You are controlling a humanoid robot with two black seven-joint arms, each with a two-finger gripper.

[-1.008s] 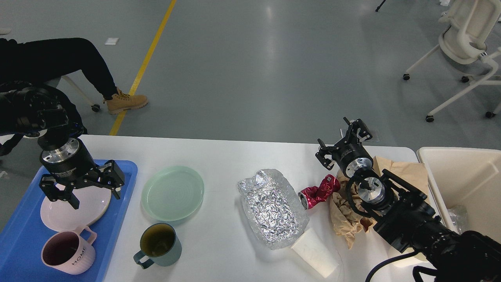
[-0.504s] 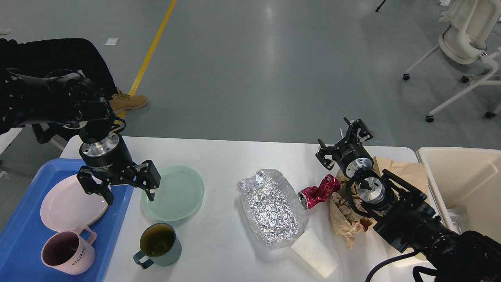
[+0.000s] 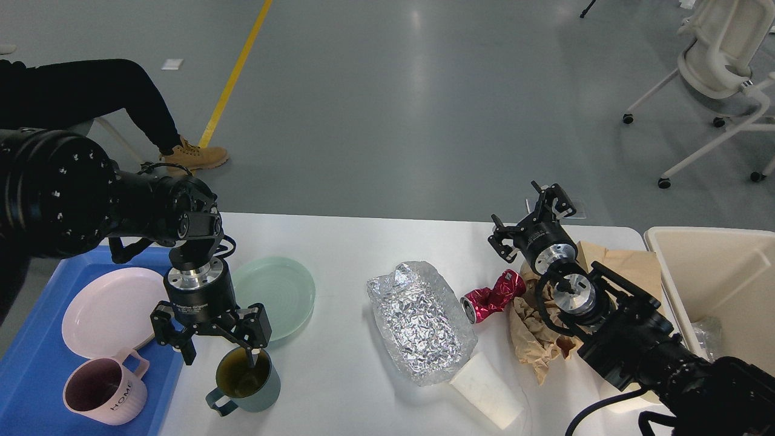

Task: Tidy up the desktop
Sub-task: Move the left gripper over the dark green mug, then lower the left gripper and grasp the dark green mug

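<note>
The desktop fills the lower part of the view, white, w/ floor beyond its far edge. Blue tray sits on its L end, cream bin at the R end. L arm has swung in from over the tray since 1 s ago: L gripper then hung above the pink plate, half a sec ago was between that plate and the green plate, now is down at the teal mug. Fingers spread wide; R fingertip sits at the mug's mouth, other one outside its L rim, nothing pinched. R gripper unchanged vs both earlier frames, fingers apart, held above the far edge near the brown paper. Everything else same spots: foil sheet mid-table, crushed red can just R of it, touching the paper, white paper cup on its side at the foil's near corner. Pink mug on tray, near the pink plate.
</note>
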